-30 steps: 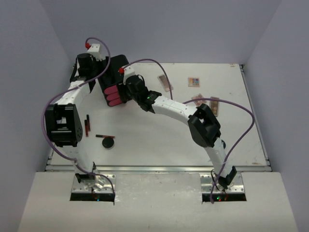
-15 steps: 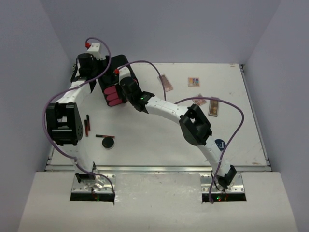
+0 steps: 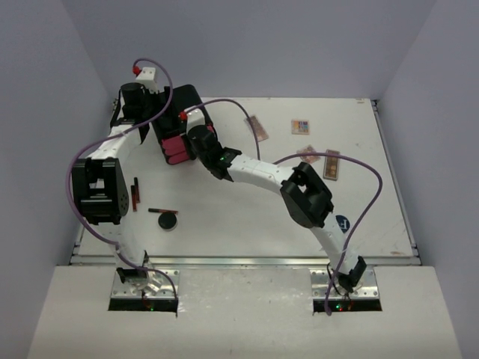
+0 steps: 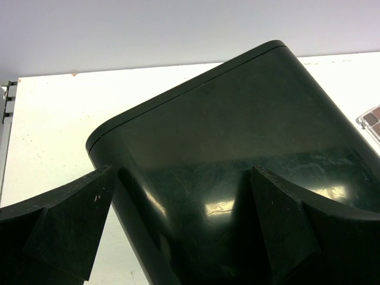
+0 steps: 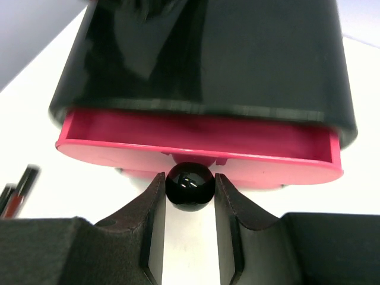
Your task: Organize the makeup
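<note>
The black chest stands at the back left, and its top pink drawer is pulled out a little. My right gripper is shut on that drawer's round black knob; in the top view the gripper sits at the chest's front. My left gripper is open, its fingers spread over the chest's smooth black shell. Loose makeup lies on the table: a round dark compact, a thin red stick, a dark stick, and palettes.
Another palette lies partly under the right arm's purple cable. The corner of a palette shows at the right edge of the left wrist view. The sticks lie left of my right gripper. White walls close in the table.
</note>
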You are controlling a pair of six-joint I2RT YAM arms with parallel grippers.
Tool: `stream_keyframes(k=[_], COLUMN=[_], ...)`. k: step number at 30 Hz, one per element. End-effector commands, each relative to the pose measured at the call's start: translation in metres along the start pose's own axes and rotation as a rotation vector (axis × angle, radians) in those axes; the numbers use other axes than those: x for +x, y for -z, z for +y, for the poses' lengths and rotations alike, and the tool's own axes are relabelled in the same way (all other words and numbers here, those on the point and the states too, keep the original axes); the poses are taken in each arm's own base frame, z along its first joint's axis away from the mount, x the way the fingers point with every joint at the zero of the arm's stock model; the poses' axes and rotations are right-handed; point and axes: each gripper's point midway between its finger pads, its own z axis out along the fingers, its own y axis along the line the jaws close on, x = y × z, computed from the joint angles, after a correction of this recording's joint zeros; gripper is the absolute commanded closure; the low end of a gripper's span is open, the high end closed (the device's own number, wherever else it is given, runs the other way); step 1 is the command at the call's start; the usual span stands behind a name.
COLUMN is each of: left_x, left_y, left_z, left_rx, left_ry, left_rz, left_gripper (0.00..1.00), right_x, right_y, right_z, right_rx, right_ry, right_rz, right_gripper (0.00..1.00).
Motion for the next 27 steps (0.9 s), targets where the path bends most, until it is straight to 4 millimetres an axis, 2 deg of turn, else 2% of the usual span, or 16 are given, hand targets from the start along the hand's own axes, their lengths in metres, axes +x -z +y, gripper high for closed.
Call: stream_keyframes(k=[1,2,4,8,12,15,16,17,18,19,20,22,23,24,27], left_x=[-0.01,-0.009,-0.007,-0.005,-0.007,-0.009,-0.009,-0.009,-0.009,-0.01,-0.009,-0.012,-0.014,-0.015,-0.019], left_y=[-0.002,-0.003,-0.004,-0.005,-0.005,-0.004,-0.004,-0.003,-0.003,-0.002,-0.002,0.0,0.0,0.001,0.002], left_z=[0.008,0.009,0.01,0.01,0.011,0.011,0.01,0.01,0.01,0.01,0.009,0.009,0.008,0.008,0.007], left_rx=[-0.011,-0.013,-0.016,-0.016,-0.019,-0.018,-0.017,-0.016,-0.015,-0.015,-0.014,-0.01,-0.006,-0.006,0.0], left_ry=[-0.011,-0.01,-0.008,-0.003,0.004,0.006,0.006,0.006,0.006,0.006,0.005,0.001,0.0,0.001,0.004], left_rz=[-0.039,-0.036,-0.031,-0.025,-0.028,-0.03,-0.03,-0.027,-0.026,-0.028,-0.026,-0.03,-0.034,-0.034,-0.038], left_gripper=[0.05,0.05,0.05,0.05,0.04,0.04,0.04,0.04,0.04,0.04,0.04,0.04,0.04,0.04,0.04], right_x=[-0.014,-0.021,-0.006,-0.001,0.015,0.017,0.017,0.015,0.013,0.012,0.012,0.013,0.018,0.01,0.013], right_y=[0.036,0.045,0.058,0.078,0.083,0.083,0.082,0.082,0.083,0.085,0.086,0.095,0.099,0.106,0.121], right_z=[0.008,0.009,0.006,0.002,0.002,0.005,0.006,0.007,0.008,0.008,0.007,0.003,0.0,-0.001,-0.004], right_rx=[-0.016,-0.026,-0.033,-0.047,-0.061,-0.072,-0.08,-0.085,-0.093,-0.095,-0.095,-0.092,-0.091,-0.1,-0.121], right_ry=[0.009,0.002,0.009,-0.009,-0.017,-0.013,-0.009,-0.008,-0.004,-0.005,-0.005,-0.007,-0.003,-0.009,0.001], right_rz=[-0.038,-0.056,-0.036,-0.037,-0.002,0.004,0.006,0.006,0.007,0.009,0.01,0.016,0.025,0.008,0.017], right_gripper=[1.0,1.0,1.0,1.0,1.0,0.98,0.89,0.74,0.66,0.46,0.45,0.3,0.27,0.26,0.26])
